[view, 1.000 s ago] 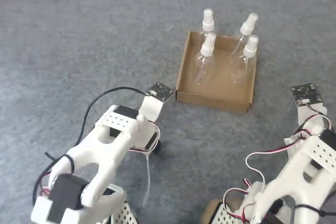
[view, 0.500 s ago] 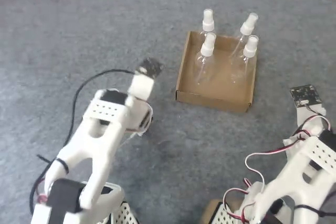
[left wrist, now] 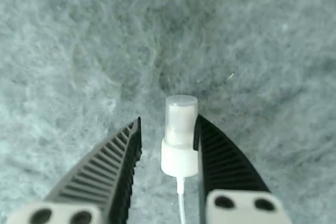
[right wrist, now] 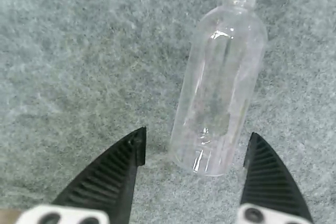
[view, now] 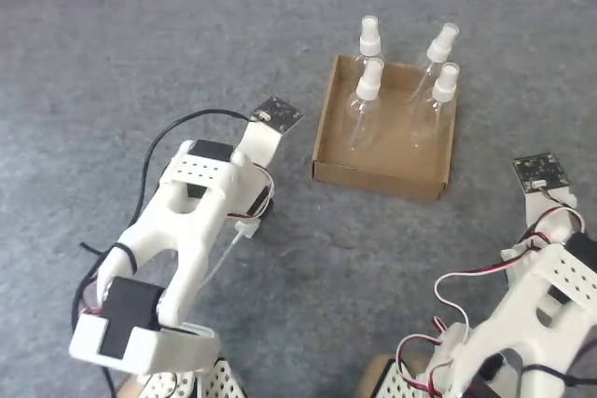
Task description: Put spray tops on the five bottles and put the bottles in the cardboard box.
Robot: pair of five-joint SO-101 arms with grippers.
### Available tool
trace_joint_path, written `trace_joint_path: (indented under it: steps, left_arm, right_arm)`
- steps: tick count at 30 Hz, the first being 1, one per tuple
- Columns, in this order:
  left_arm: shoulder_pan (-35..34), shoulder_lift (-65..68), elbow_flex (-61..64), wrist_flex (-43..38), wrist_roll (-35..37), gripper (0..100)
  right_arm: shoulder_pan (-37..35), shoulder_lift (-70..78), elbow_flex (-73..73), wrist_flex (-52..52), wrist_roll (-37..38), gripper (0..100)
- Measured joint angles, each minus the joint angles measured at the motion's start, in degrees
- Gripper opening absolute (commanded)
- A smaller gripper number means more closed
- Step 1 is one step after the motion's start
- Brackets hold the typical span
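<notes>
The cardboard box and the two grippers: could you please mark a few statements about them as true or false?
1. Four capped bottles stand at the cardboard box. True.
2. A spray top sits between the fingers of the left gripper. True.
3. The bottle by the right gripper is already capped. False: its neck is bare.
4. The right gripper is shut on the bottle. False: it is open.
</notes>
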Motion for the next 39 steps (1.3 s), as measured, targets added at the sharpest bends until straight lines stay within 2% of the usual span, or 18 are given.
trace_joint_path:
  steps: [7, 12, 18, 21, 29, 37, 39]
  left_arm:
    - [0.18, 0.0, 1.05, -1.23, 0.44, 15]
    - [0.18, 0.0, 5.45, -5.71, 0.79, 14]
    - [0.18, 0.0, 7.38, -8.0, 0.79, 1]
    - [0.18, 0.0, 7.38, -8.0, 1.49, 1]
    - [0.18, 0.0, 1.32, -3.96, 13.45, 1]
    - [-0.44, 0.0, -3.16, -3.78, 27.78, 1]
    - [-0.7, 0.0, -3.16, -5.01, 29.45, 1]
  right_arm:
    - [0.0, 0.0, 0.0, 0.0, 0.0, 25.5]
    - [0.0, 0.0, 0.0, 0.0, 0.0, 25.5]
    - [0.0, 0.0, 0.0, 0.0, 0.0, 25.5]
    - [0.0, 0.0, 0.0, 0.0, 0.0, 25.5]
    - [0.0, -0.26, 1.32, 0.0, 0.0, 25.4]
    - [-0.18, -0.26, 1.32, 0.0, 0.0, 25.4]
    - [-0.18, -0.26, 1.32, 0.0, 0.0, 25.4]
